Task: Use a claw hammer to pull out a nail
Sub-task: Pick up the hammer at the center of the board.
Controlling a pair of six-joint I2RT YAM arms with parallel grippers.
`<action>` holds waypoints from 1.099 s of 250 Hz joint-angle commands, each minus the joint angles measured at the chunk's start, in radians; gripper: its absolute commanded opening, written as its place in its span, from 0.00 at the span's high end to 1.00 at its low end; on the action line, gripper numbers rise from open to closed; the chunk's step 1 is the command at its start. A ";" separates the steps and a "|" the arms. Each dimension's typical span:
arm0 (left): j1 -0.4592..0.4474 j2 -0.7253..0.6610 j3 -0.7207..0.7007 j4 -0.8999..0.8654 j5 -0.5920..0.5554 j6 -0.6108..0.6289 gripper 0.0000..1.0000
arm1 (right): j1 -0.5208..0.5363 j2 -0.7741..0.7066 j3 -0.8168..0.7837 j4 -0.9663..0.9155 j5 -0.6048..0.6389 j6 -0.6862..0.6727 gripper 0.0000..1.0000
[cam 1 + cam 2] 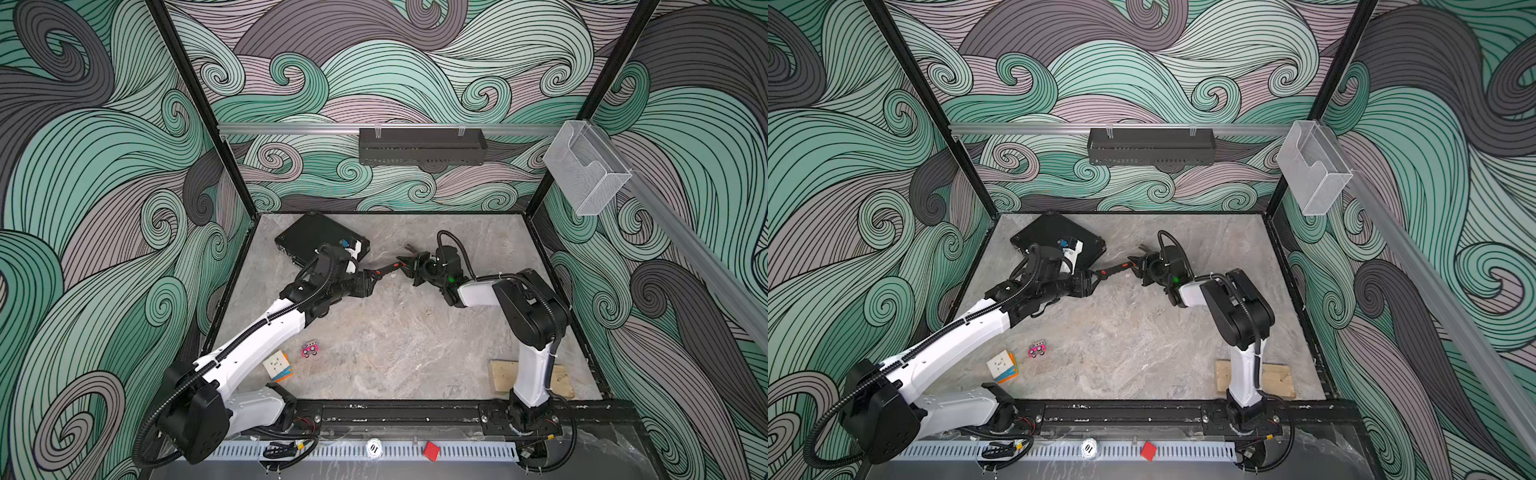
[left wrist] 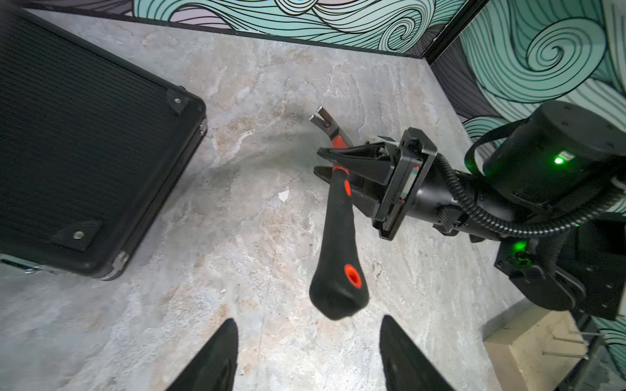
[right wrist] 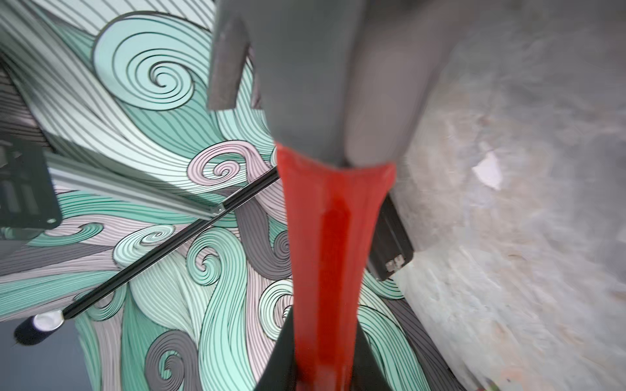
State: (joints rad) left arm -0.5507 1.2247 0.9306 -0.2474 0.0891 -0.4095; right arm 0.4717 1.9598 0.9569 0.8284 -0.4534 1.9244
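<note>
In a top view I count two arms and one claw hammer (image 1: 388,268). The left arm stretches long and low from its base toward the middle of the desk (image 1: 374,332). The left gripper (image 1: 372,279) stands just at the end of the hammer's black handle. The right arm rises from its base, bends at the elbow and reaches inward. The right gripper (image 1: 404,266) clamps the hammer near its head, so the hammer hangs between the two grippers. One black case (image 1: 316,237) lies just beside the left gripper. Well behind this gripper, near the arm's base, lie one colour cube (image 1: 276,365) and one small pink toy (image 1: 309,350). One wooden block (image 1: 503,374) lies by the right arm's base, far from the right gripper.

In the left wrist view the left gripper's two fingers (image 2: 216,359) stand apart and hold nothing. The thick handle end is just ahead of them, not touching. The right gripper closes on the orange neck, one finger on each side. The two-pronged claw points away from the left gripper. At least two thin nails (image 2: 565,354) stick out of the block.

In the right wrist view the orange neck comes out from between the right gripper's fingers, tightly held. The grey head is just ahead, blurred.
</note>
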 commanded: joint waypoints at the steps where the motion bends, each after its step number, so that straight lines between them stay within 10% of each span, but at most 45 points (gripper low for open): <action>1: 0.009 0.027 0.016 0.181 0.079 -0.034 0.32 | -0.004 -0.073 0.036 0.197 -0.012 0.076 0.92; 175: 0.008 0.239 0.134 0.529 0.007 0.047 0.31 | 0.036 -0.072 0.159 0.287 -0.025 0.271 0.88; 275: -0.011 0.308 0.194 0.568 -0.080 -0.043 0.93 | 0.095 0.024 0.180 0.460 0.097 0.354 0.86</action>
State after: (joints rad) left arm -0.5526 1.4921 1.0698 0.2707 0.0536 -0.4370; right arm 0.4904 1.9762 1.0988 1.0321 -0.3061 2.0838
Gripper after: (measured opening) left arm 0.212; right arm 0.180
